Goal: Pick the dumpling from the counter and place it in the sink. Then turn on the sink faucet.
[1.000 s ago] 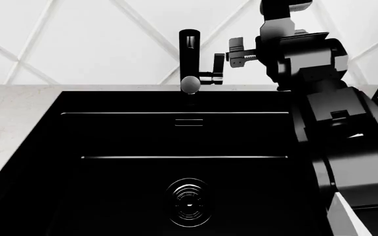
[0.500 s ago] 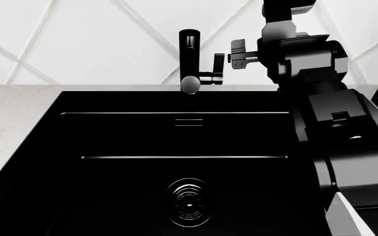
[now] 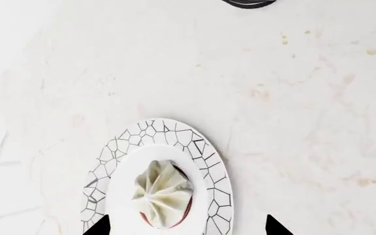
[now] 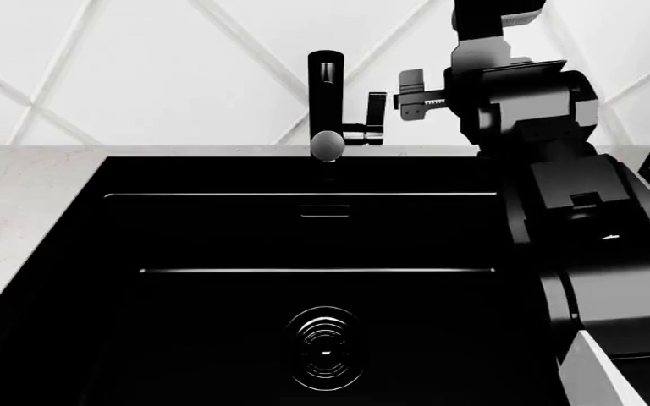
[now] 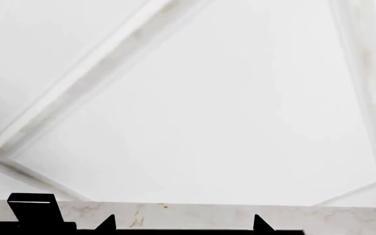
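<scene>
Left wrist: dumpling [image 3: 163, 194] sits on a crackle-rimmed plate [image 3: 204, 156] on the counter [image 3: 293, 98], not in the sink. Left gripper [image 3: 186, 226] spread, tips flanking it.

Head: sink [image 4: 302, 245] looks empty. Right gripper [image 4: 406, 95] is just beside the sink faucet [image 4: 327, 106] lever, jaws apparently apart.

Right wrist: mostly wall.

I judge the pick unfinished; next I lower and close.

A simulated kitchen: black sink [image 4: 302, 279] set in a pale stone counter [image 4: 20, 194], post faucet [image 4: 327, 106], white tiled wall [image 4: 133, 76], dumpling [image 3: 162, 194] on a plate [image 3: 204, 161].
</scene>
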